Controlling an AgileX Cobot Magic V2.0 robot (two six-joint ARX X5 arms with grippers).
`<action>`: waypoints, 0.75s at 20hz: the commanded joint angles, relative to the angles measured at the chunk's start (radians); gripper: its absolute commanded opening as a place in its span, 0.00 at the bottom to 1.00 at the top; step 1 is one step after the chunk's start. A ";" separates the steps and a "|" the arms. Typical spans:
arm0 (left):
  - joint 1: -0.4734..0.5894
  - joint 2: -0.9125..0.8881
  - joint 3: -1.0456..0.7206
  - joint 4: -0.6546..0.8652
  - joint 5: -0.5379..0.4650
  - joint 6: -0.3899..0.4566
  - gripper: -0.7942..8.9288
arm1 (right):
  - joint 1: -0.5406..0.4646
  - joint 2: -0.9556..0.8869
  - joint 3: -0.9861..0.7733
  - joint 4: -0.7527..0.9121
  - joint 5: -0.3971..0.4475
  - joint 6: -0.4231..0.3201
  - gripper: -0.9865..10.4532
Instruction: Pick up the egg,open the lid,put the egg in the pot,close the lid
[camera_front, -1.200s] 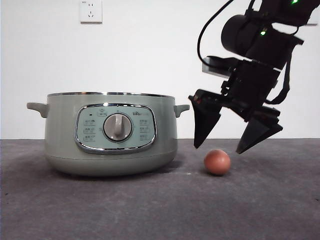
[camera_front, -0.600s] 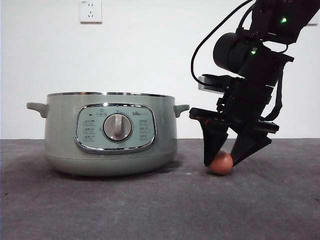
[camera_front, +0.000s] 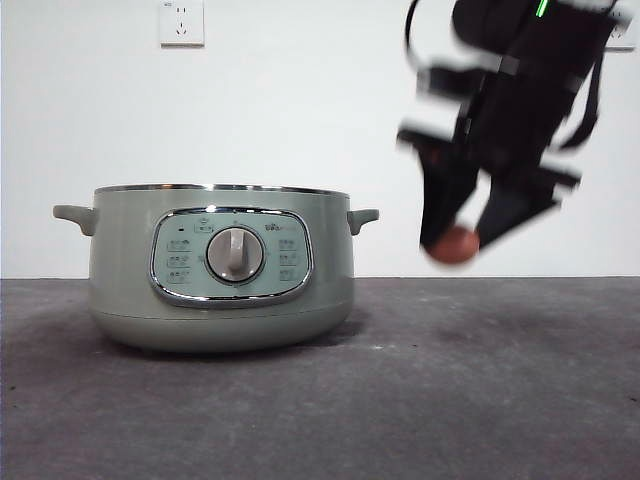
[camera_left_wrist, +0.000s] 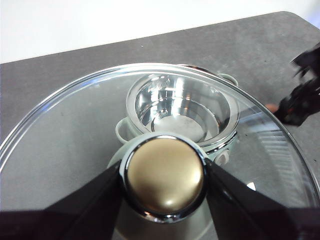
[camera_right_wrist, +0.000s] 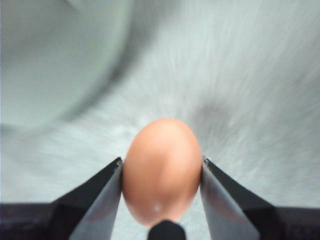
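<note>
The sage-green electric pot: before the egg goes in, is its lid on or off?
Off. The left gripper holds the glass lid by its knob above the sage-green electric pot, whose shiny bowl lies open beneath.

Left gripper clamps the lid by its knob, high above the open pot
</note>
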 joint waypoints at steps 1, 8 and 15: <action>0.003 -0.010 0.013 0.050 0.008 0.005 0.07 | 0.017 -0.086 0.019 -0.005 -0.001 0.007 0.07; 0.003 -0.010 0.013 0.048 0.009 0.005 0.07 | 0.135 -0.031 0.318 -0.015 -0.001 -0.035 0.07; 0.003 -0.010 0.013 0.048 0.016 0.005 0.07 | 0.204 0.338 0.772 -0.137 -0.001 -0.087 0.07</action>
